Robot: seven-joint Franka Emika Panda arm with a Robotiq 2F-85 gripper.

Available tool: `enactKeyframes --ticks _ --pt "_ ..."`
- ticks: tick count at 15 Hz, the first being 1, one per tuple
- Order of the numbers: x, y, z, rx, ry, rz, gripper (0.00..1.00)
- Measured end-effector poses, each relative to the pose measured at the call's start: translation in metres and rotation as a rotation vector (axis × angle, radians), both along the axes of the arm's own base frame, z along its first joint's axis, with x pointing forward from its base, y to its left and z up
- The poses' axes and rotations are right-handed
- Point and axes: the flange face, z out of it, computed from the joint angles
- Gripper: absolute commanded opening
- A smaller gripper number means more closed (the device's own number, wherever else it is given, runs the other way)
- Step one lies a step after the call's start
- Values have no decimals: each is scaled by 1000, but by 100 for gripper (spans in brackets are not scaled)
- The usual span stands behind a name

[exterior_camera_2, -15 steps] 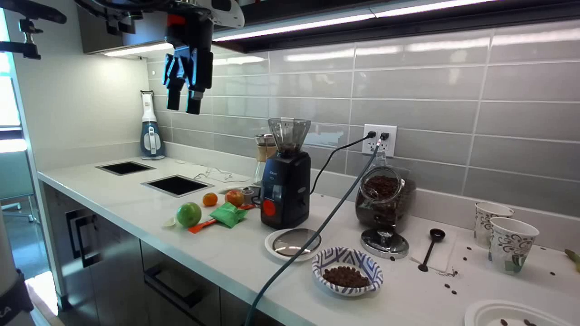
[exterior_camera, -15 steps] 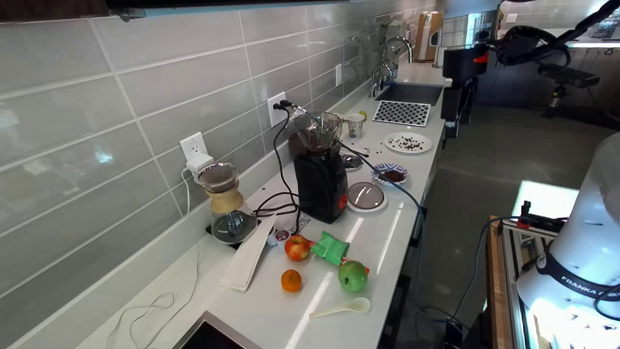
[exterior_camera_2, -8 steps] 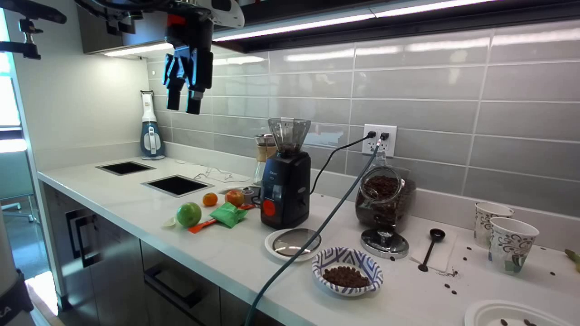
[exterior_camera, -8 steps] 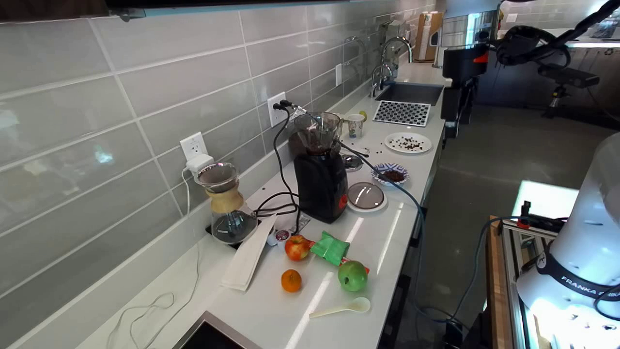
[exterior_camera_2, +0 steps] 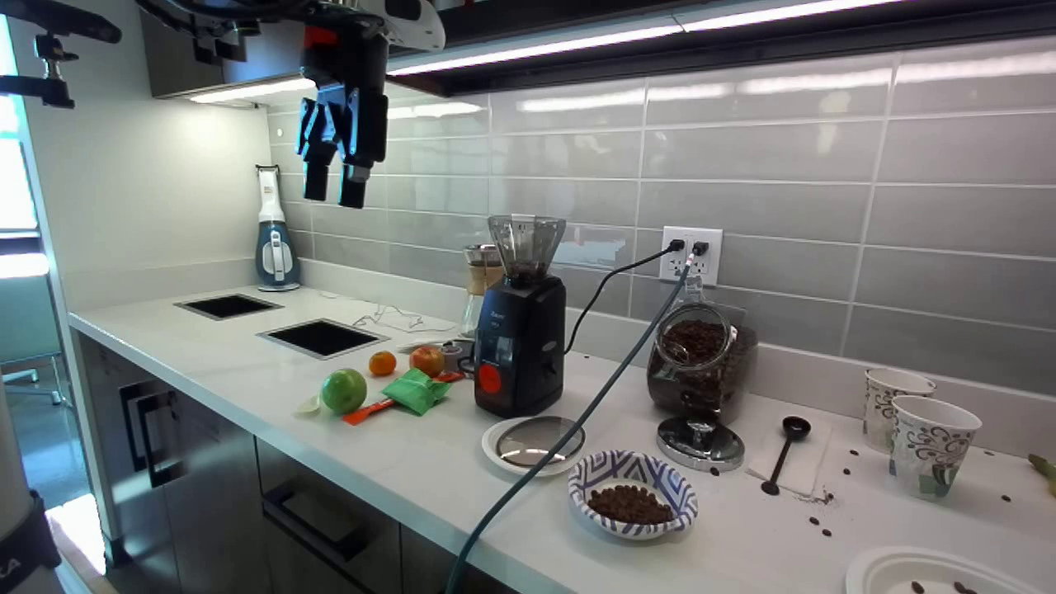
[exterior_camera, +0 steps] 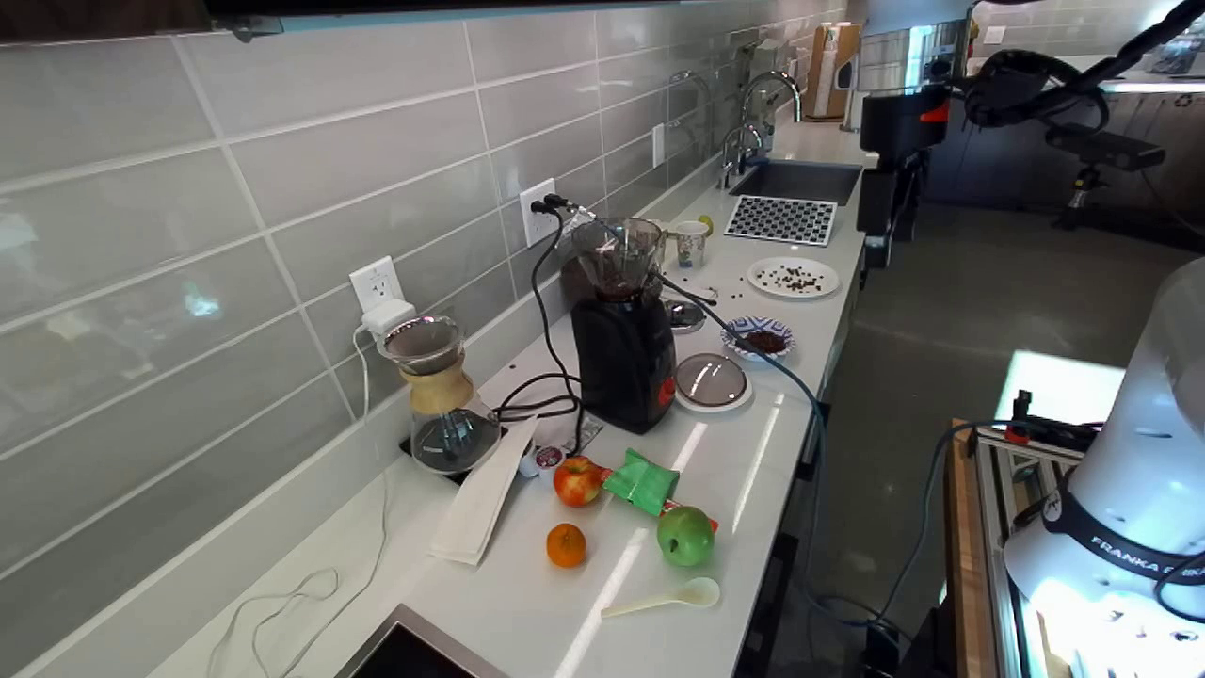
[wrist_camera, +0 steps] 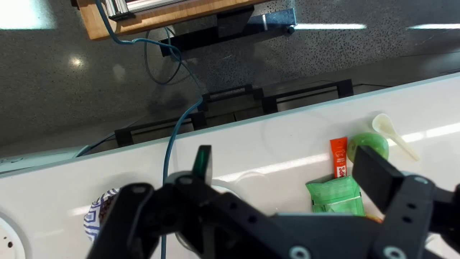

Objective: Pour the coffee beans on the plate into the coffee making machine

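The coffee making machine [exterior_camera_2: 521, 355] stands upright, black with a red-orange dial and a clear hopper [exterior_camera_2: 526, 247] on top; it also shows in an exterior view [exterior_camera: 621, 367]. A white plate [exterior_camera: 832, 275] bears scattered coffee beans [exterior_camera: 795, 280]; in an exterior view only this plate's edge [exterior_camera_2: 862, 573] shows. A denser heap of beans [exterior_camera_2: 631, 505] lies in a blue-and-white patterned bowl [exterior_camera_2: 582, 483], partly behind a finger in the wrist view [wrist_camera: 91, 216]. High above the counter, my gripper [exterior_camera_2: 334, 191] points down, open; its fingertips [wrist_camera: 203, 158] stand wide apart with nothing between them.
A blue cable [exterior_camera_2: 569, 433] crosses the counter between machine and bowl. Nearby are a grey lid on a white dish [exterior_camera: 713, 381], a bean jar [exterior_camera_2: 701, 355], paper cups [exterior_camera_2: 932, 445], a black scoop [exterior_camera_2: 784, 454], a green packet [wrist_camera: 337, 198], a green apple [exterior_camera_2: 343, 391] and a carafe [exterior_camera: 447, 405].
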Motion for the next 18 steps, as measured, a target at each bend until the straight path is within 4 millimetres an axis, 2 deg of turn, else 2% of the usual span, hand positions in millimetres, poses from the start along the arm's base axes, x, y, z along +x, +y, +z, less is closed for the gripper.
enactKeyframes --ticks 3,6,8,11,13,16,18 --pt "-2 -14 -3 -5 10 -66 100" --pt "-14 -65 -17 7 10 -217 100" --pt "-27 -106 -36 13 -2 -320 100" --pt "-52 -157 -69 5 -7 -456 100" --pt "-65 -191 -87 -29 -86 -511 100" --pt "-72 -228 -107 -56 -210 -552 100" --pt "-71 -239 -119 -44 -228 -570 100"
